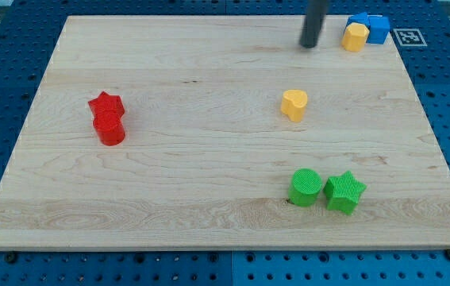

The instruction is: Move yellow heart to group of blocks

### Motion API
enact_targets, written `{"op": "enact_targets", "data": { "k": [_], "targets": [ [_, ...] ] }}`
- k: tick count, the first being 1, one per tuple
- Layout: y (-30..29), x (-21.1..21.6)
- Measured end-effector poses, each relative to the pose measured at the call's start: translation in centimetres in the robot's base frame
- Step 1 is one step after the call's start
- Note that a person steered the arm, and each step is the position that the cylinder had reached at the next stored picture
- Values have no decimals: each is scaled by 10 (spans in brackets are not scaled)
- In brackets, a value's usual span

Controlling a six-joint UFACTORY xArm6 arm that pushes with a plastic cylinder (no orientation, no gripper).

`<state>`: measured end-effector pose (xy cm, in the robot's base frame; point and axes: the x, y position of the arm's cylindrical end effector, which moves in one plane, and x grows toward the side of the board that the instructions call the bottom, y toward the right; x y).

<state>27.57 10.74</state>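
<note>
The yellow heart [294, 104] lies alone right of the board's middle. My tip [309, 45] is at the view's top, above and slightly right of the heart, well apart from it. A yellow hexagon-like block [355, 36] touches a blue block [372, 27] at the top right corner, just right of my tip. A green cylinder [305, 187] and a green star [344, 192] sit side by side at the lower right, below the heart. A red star [105, 104] and a red cylinder [111, 128] touch at the left.
The wooden board [209, 214] rests on a blue perforated table. A black-and-white marker tag [408, 36] lies off the board's top right corner.
</note>
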Motion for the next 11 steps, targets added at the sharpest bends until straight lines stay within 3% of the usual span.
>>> {"op": "enact_targets", "data": {
  "k": [2, 3, 4, 5, 8, 9, 11],
  "targets": [
    [-135, 87],
    [-135, 154],
    [-114, 188],
    [-113, 188],
    [38, 148],
    [50, 137],
    [8, 135]
  ]
}}
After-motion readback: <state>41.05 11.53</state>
